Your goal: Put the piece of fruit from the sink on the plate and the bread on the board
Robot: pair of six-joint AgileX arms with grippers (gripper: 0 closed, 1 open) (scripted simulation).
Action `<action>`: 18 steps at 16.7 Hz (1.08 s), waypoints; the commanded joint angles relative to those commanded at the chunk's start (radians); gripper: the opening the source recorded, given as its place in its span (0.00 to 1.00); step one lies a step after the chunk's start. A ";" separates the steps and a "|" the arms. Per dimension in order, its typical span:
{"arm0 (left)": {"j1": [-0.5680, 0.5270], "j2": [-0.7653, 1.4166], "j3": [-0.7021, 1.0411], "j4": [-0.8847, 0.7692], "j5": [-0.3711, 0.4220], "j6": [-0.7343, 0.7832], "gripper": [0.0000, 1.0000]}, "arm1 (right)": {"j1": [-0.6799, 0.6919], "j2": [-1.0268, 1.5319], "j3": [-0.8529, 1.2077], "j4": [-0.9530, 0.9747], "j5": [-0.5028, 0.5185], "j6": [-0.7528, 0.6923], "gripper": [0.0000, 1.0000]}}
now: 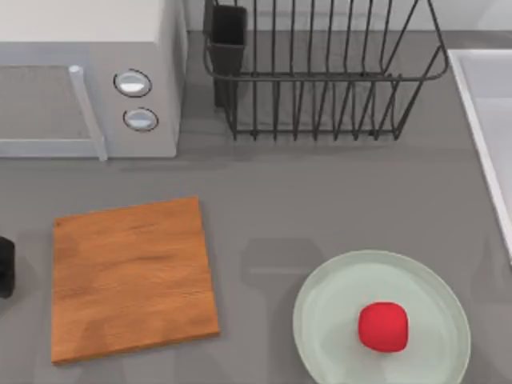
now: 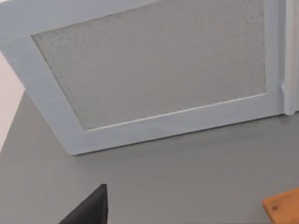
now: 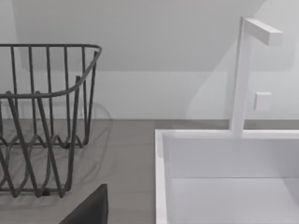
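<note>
The piece of fruit (image 1: pixel 383 326) already sits on the plate (image 1: pixel 320 320) at the lower right of the table, a little right of the plate's centre and inside the rim, so I judge that half of the job done. The board (image 1: pixel 132 276) lies bare at the lower left, which leaves the bread as the step in hand.

A dark block at the table's far left edge (image 1: pixel 6 266), just beside the board, is probably part of my left arm, though too little of it shows to be sure. My left wrist camera looks over the microwave (image 2: pixel 154 70) door and 1 corner of the board. My right wrist camera faces the sink (image 3: pixel 161 186), its tap (image 3: pixel 243 70) and the dish rack (image 3: pixel 46 121). From these pictures I cannot tell whether either of my grippers is spread or closed.

To do the next step well, I should first find the bread rather than reach blindly. Then I would grip it squarely across 2 opposite flat sides, lift it straight, and set it down near the middle of the board, well away from the edges.
</note>
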State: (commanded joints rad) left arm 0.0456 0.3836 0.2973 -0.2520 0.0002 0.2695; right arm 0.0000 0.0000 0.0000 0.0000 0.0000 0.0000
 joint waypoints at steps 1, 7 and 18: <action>0.009 0.095 0.060 -0.053 0.000 0.055 1.00 | 0.000 0.000 0.000 0.000 0.000 0.000 1.00; 0.068 0.716 0.429 -0.398 0.002 0.404 1.00 | 0.000 0.000 0.000 0.000 0.000 0.000 1.00; 0.137 1.337 0.873 -0.765 0.000 0.800 1.00 | 0.000 0.000 0.000 0.000 0.000 0.000 1.00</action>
State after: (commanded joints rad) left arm 0.1828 1.7210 1.1699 -1.0173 -0.0002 1.0698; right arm 0.0000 0.0000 0.0000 0.0000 0.0000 0.0000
